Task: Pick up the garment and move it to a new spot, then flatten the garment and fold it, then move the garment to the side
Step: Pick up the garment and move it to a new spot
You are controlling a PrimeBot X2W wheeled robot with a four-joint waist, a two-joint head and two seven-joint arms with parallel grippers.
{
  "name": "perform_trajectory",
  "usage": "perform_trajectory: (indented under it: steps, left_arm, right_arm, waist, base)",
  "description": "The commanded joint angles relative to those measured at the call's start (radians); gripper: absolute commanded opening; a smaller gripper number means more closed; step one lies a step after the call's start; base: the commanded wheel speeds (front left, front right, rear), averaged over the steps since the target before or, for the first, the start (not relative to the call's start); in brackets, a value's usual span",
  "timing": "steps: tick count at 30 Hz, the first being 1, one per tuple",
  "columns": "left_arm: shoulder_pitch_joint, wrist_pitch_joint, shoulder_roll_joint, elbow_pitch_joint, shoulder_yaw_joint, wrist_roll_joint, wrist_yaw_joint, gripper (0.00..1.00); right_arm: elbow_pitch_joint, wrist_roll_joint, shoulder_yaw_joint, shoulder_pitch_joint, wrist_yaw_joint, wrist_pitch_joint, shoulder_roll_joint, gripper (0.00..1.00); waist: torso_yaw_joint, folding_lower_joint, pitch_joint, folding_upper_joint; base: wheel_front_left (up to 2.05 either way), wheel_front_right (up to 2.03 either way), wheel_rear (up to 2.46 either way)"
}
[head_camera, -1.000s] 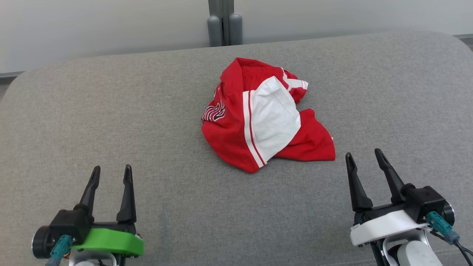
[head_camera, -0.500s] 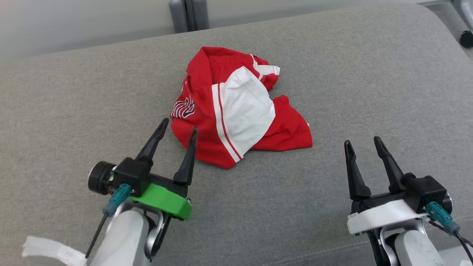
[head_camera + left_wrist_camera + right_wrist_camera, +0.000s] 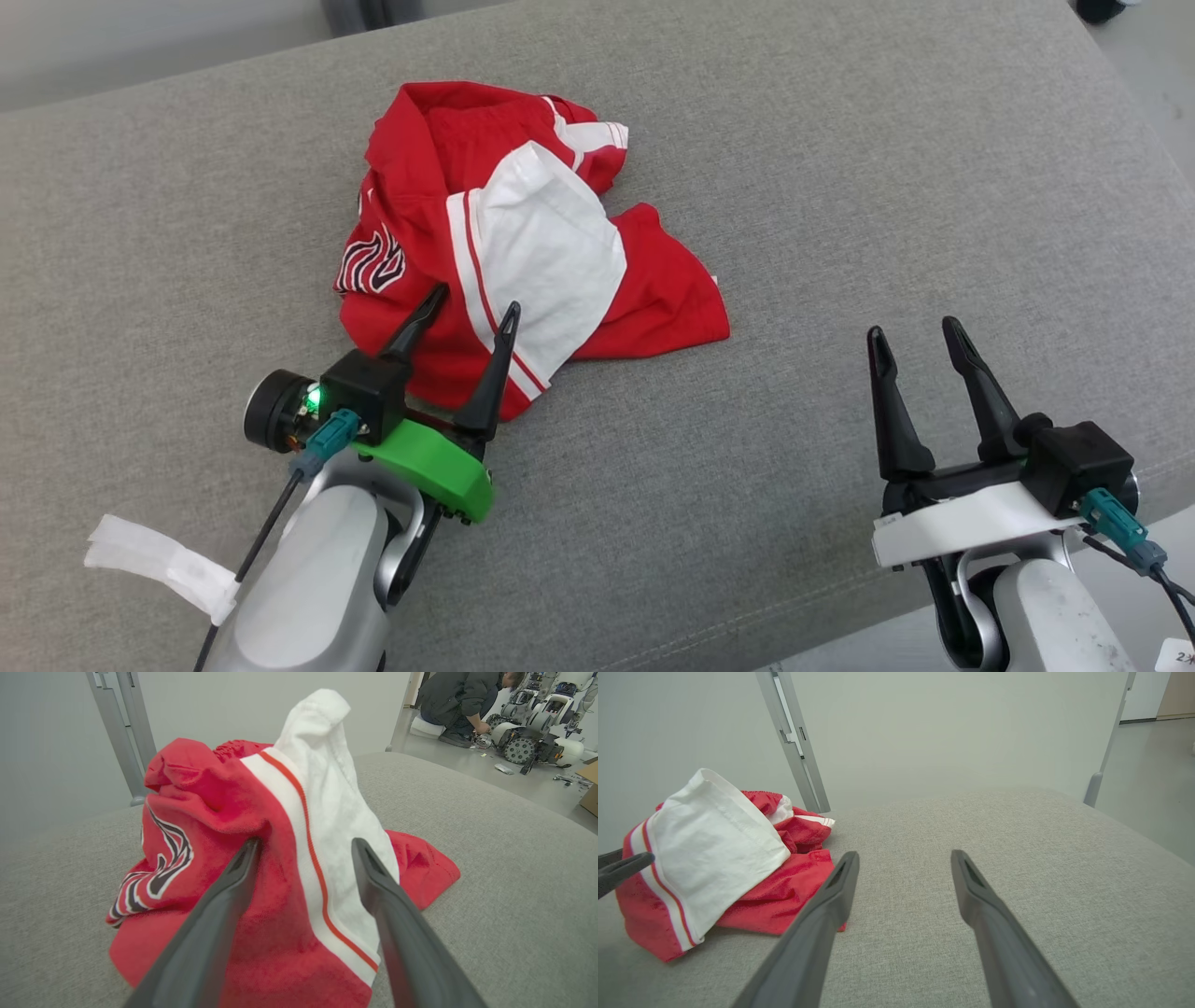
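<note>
Bright, flat, diffuse lighting, just a soft shadow under the garment. Head view is sharp throughout. Wrist views show wide-angle stretch at the edges, and the fingers blur near the lens.

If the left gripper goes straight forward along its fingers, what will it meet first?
Most likely the garment: the left gripper, fingers open, points at its near red fold. Whether they touch already is unclear.
</note>
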Motion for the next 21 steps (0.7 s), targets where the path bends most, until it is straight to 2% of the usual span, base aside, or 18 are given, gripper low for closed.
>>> perform_trajectory:
  steps: [1,2,3,4,14,18,21]
  left_arm:
    - [-0.020,-0.001,0.007,0.004,0.004,-0.006,-0.003,0.55]
    - [-0.024,-0.001,0.009,0.006,0.006,-0.008,-0.003,0.37]
    - [-0.027,-0.001,0.013,0.009,0.007,-0.007,-0.003,0.10]
    - [-0.031,-0.001,0.014,0.004,0.006,-0.002,-0.003,0.00]
    - [-0.075,-0.001,0.023,-0.116,-0.007,0.023,-0.003,0.00]
    - [-0.168,-0.001,0.046,-0.140,-0.051,0.016,-0.003,0.00]
    - [-0.299,0.012,0.072,-0.151,-0.093,0.004,-0.003,0.00]
  right_arm:
    - [-0.005,0.005,-0.004,-0.007,0.000,-0.003,-0.001,1.00]
    - [-0.005,0.004,-0.005,-0.008,0.000,-0.003,0.000,1.00]
    - [-0.006,0.003,-0.005,-0.008,0.000,-0.003,0.001,1.00]
    - [-0.007,0.002,-0.005,-0.008,0.000,-0.003,0.001,1.00]
    - [0.005,-0.006,-0.005,0.009,0.000,-0.003,0.002,1.00]
    - [0.013,-0.001,0.000,0.012,0.000,-0.003,0.002,1.00]
    - [0.018,0.010,0.006,0.011,0.000,-0.003,0.003,1.00]
  waist:
    - [-0.019,0.0000,0.017,-0.0001]
    - [-0.020,0.0000,0.018,-0.0001]
    - [-0.021,0.0000,0.019,-0.0001]
    - [-0.021,0.0000,0.019,-0.0001]
    - [-0.005,0.0000,-0.018,-0.0001]
    - [-0.001,0.0000,-0.035,-0.0001]
    - [-0.005,0.0000,-0.041,-0.0001]
  base:
    - [0.00,0.00,0.00]
    - [0.00,0.00,0.00]
    - [0.00,0.00,0.00]
    - [0.00,0.00,0.00]
    - [0.00,0.00,0.00]
    - [0.00,0.00,0.00]
    - [0.00,0.00,0.00]
